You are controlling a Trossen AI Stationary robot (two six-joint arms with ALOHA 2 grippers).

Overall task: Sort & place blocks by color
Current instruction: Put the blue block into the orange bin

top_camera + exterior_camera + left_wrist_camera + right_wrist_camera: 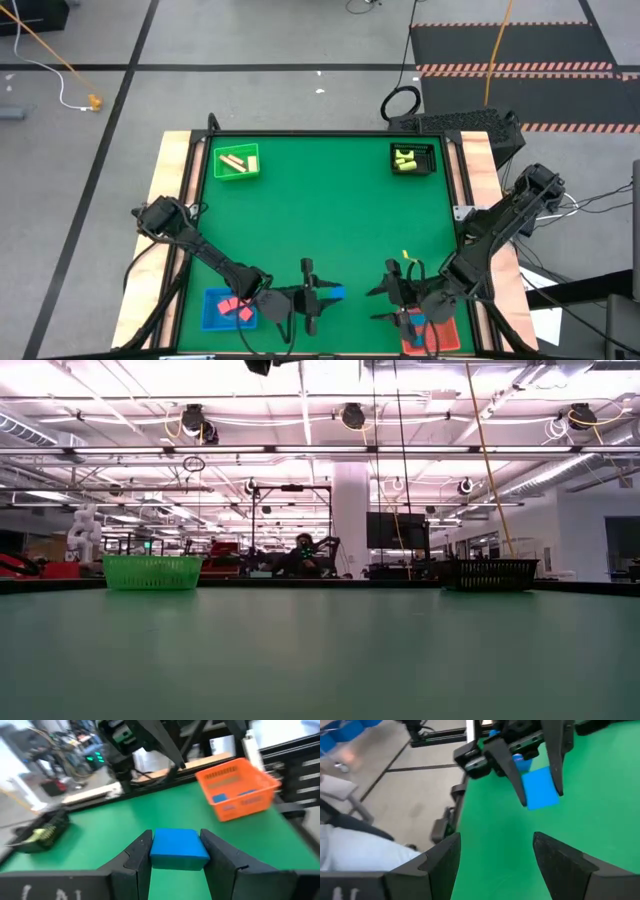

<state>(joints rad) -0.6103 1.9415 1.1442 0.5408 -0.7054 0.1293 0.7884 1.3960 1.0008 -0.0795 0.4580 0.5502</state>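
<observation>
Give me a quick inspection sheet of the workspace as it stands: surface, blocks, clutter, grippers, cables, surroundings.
Surface: green mat, open in the middle.
Job's things: blue block held; pink blocks in blue tray; blue blocks in orange tray; tan blocks in green tray; yellow blocks in black tray.
Clutter: nothing seen.
Grippers: left gripper shut on the blue block; right gripper open, empty, facing it.
Cables: coiled black cable on the floor behind the table.
Surroundings: workshop with ceiling lights.
</observation>
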